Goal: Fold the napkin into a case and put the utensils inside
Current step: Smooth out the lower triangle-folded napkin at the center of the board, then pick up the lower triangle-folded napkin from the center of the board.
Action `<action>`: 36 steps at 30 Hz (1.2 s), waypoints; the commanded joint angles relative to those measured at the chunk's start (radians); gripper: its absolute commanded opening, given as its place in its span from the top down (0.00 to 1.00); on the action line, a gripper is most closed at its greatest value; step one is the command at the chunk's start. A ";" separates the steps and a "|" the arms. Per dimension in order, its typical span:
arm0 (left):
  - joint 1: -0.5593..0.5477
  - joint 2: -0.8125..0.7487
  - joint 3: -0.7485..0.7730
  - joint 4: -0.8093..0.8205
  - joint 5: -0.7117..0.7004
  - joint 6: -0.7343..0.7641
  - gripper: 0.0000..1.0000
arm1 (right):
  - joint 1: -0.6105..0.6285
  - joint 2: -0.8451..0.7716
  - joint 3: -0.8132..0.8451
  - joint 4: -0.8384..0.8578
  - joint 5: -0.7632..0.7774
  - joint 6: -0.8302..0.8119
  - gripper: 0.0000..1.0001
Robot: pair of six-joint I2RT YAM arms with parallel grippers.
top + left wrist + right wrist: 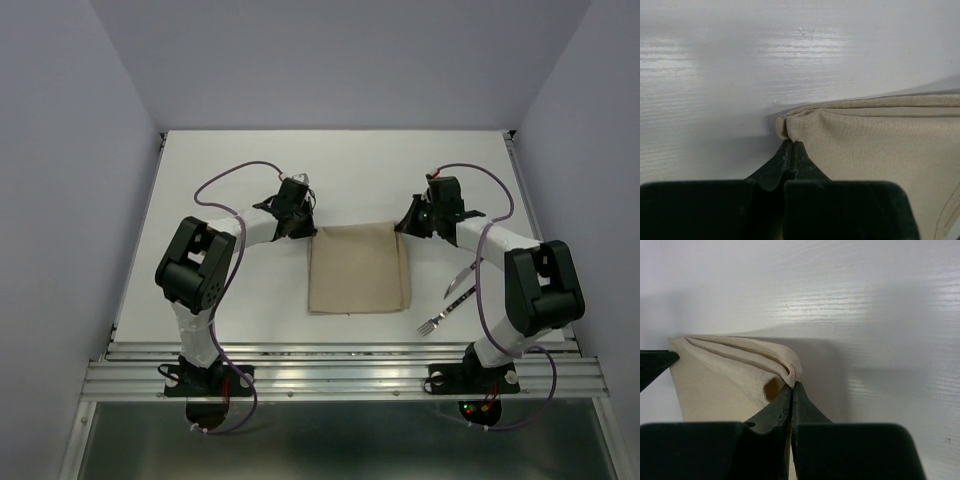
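Observation:
The beige napkin (358, 270) lies folded in layers as a wide rectangle at the table's middle; no narrow case shows. My left gripper (305, 232) is shut on its far left corner (790, 125). My right gripper (403, 226) is shut on its far right corner (790, 367), where the layers gape a little. The jaws of both grippers are pressed together at the cloth edge, as the left wrist view (790, 142) and right wrist view (792, 385) show. The fork (440, 318) and the knife (462, 275) lie on the table right of the napkin, beside the right arm.
The white table (240, 170) is walled at the back and sides. A metal rail (340, 372) runs along the near edge by the arm bases. Purple cables loop over both arms.

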 commanded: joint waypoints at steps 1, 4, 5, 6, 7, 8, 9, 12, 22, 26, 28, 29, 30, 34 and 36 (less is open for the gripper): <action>0.002 -0.052 0.003 -0.002 0.003 -0.009 1.00 | -0.008 0.009 0.032 0.053 -0.004 -0.017 0.99; 0.002 -0.015 0.013 0.001 -0.003 -0.024 1.00 | -0.008 0.081 0.054 0.066 0.023 -0.024 0.80; 0.002 -0.004 0.020 0.000 0.000 -0.026 1.00 | -0.008 0.093 0.061 0.066 0.033 -0.024 0.71; 0.002 0.005 0.032 -0.002 0.001 -0.027 1.00 | -0.008 0.104 0.063 0.066 0.046 -0.021 0.53; 0.002 0.016 0.035 -0.002 0.003 -0.033 0.98 | -0.008 0.103 0.063 0.064 0.050 -0.019 0.46; 0.002 0.016 0.035 -0.002 0.004 -0.035 0.88 | -0.008 0.084 0.054 0.064 0.062 -0.017 0.40; 0.002 0.013 0.032 -0.002 0.004 -0.038 0.82 | -0.008 0.074 0.048 0.064 0.069 -0.016 0.39; 0.002 -0.027 0.030 -0.002 -0.012 -0.038 0.71 | -0.008 0.022 0.037 0.030 0.112 -0.017 0.39; 0.001 -0.122 0.036 -0.074 -0.068 -0.047 0.71 | -0.008 -0.092 0.008 -0.013 0.132 0.006 0.51; -0.003 -0.127 0.033 -0.078 -0.066 -0.053 0.71 | -0.008 -0.065 0.023 -0.014 0.091 -0.008 0.51; -0.009 -0.131 0.029 -0.078 -0.066 -0.055 0.72 | -0.008 -0.045 0.037 -0.013 0.053 -0.017 0.60; -0.010 -0.131 0.029 -0.078 -0.063 -0.056 0.73 | 0.001 -0.042 0.043 -0.008 0.048 -0.019 0.65; -0.012 -0.133 0.026 -0.078 -0.063 -0.058 0.73 | 0.001 -0.029 0.048 -0.007 0.036 -0.022 0.74; -0.015 -0.138 0.026 -0.078 -0.060 -0.059 0.73 | 0.038 0.007 0.077 -0.011 0.028 -0.024 0.92; -0.018 -0.139 0.033 -0.080 -0.057 -0.058 0.75 | 0.050 0.024 0.086 -0.011 0.025 -0.022 0.96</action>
